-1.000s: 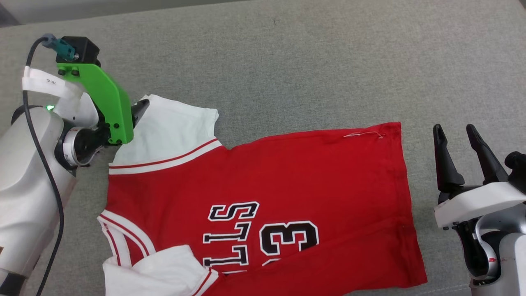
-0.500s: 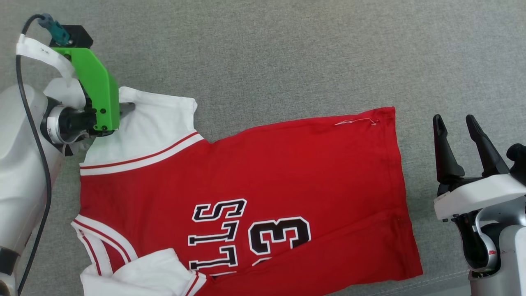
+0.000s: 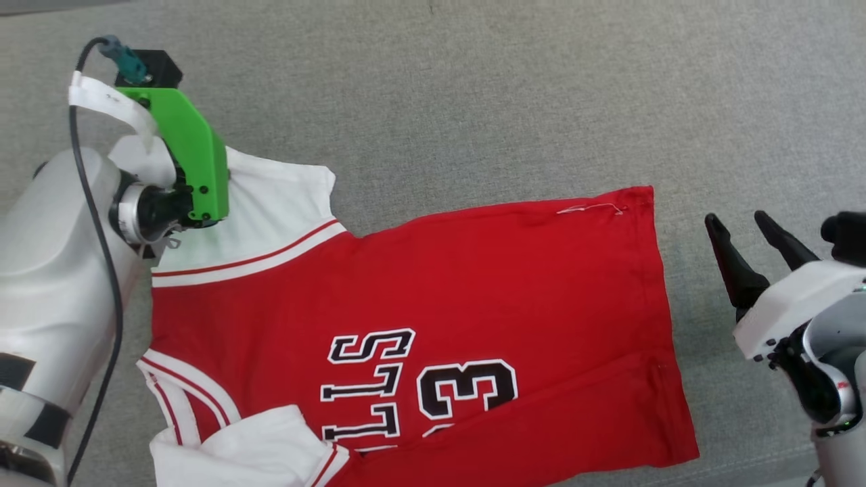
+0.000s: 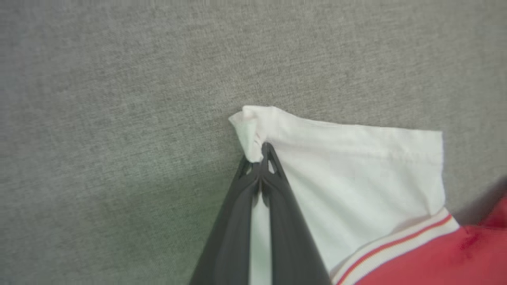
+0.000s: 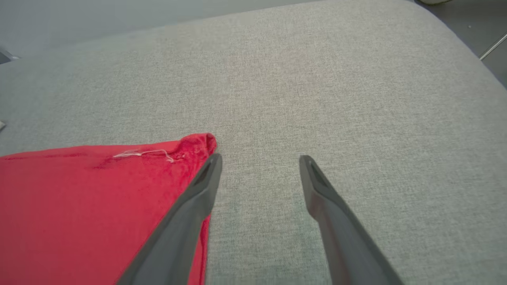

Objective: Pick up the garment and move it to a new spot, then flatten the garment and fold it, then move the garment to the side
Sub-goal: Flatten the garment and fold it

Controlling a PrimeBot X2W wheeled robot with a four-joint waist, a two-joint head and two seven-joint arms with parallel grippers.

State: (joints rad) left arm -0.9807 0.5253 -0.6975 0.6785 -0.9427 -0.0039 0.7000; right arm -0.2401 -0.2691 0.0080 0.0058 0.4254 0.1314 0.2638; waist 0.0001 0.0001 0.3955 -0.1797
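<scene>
Surface [image 3: 473, 81] is grey fabric; garment [image 3: 440, 270] lies spread on it, lettering up, collar toward robot's left. Left gripper [image 4: 261, 152] pinched tight on corner of white sleeve [image 4: 356, 170]. Right gripper [image 5: 259, 162] spread, empty, just beside red hem corner [image 5: 198, 144].

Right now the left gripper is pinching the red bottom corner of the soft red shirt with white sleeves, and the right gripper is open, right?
Not quite. The left wrist view shows the left gripper shut on a corner of the white sleeve, not the red bottom corner. The right gripper is indeed open, near the hem of the red shirt.
</scene>
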